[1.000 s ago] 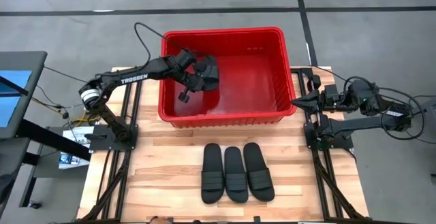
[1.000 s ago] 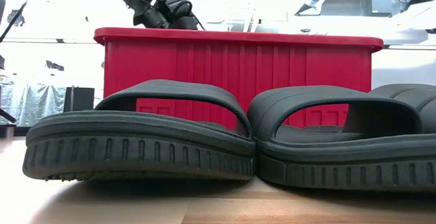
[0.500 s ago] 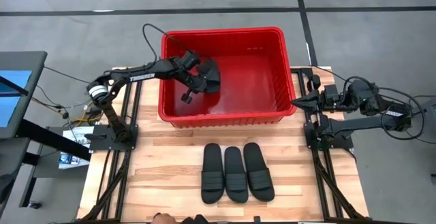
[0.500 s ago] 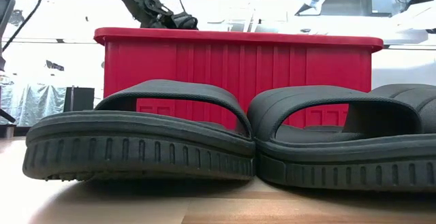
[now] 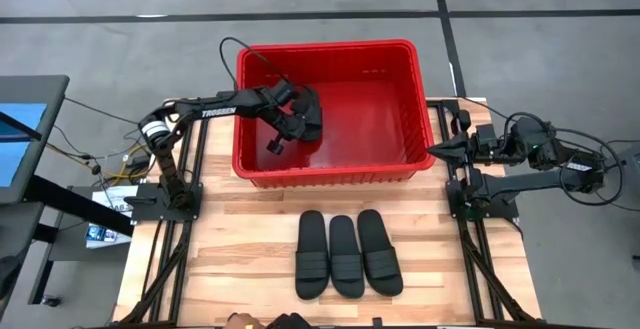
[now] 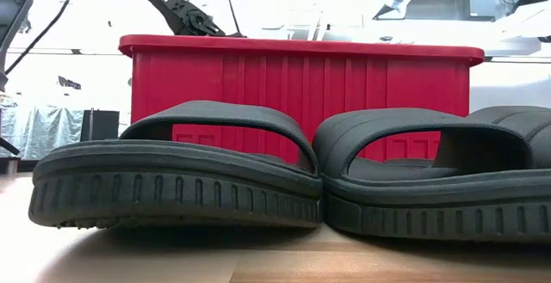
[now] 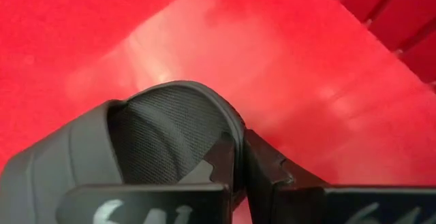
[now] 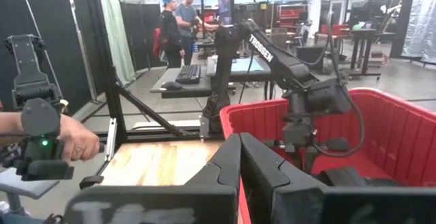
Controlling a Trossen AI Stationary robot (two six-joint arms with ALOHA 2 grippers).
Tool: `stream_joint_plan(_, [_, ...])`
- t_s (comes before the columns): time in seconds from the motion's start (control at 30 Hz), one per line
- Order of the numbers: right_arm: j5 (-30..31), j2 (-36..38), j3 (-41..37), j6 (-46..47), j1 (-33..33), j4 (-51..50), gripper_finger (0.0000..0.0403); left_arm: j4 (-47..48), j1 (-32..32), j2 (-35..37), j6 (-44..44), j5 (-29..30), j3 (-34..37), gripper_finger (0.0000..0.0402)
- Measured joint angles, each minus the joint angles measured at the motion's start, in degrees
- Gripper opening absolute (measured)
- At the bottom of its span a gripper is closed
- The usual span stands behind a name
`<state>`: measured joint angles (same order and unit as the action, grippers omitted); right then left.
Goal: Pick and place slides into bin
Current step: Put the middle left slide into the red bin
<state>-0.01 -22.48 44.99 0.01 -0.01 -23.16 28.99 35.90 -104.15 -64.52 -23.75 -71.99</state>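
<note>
Left pincer (image 5: 300, 121), clamped on slide (image 5: 308, 115), now lower inside bin (image 5: 325, 173): release imminent. Right pincer (image 5: 437, 148) closed, empty, beside bin. Three slides (image 5: 347, 252) remain on table (image 5: 240, 249).

right gripper (image 8: 238, 157): fingers together | bin (image 8: 402, 125) ahead (left arm inside) | hand (image 8: 71, 137)

Red ribbed bin (image 5: 326, 170), black slides (image 5: 347, 254) with ridged straps, one seemingly mesh-lined (image 7: 170, 125), pale striped wooden table (image 5: 240, 259).
</note>
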Motion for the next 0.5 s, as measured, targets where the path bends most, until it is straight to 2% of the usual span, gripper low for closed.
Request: stream_joint_plan(0.5, [0.0,0.0,0.0,0.0,0.0,-0.1,0.0000,0.0,-0.4,-2.0,0.6,0.2,0.0,0.0000])
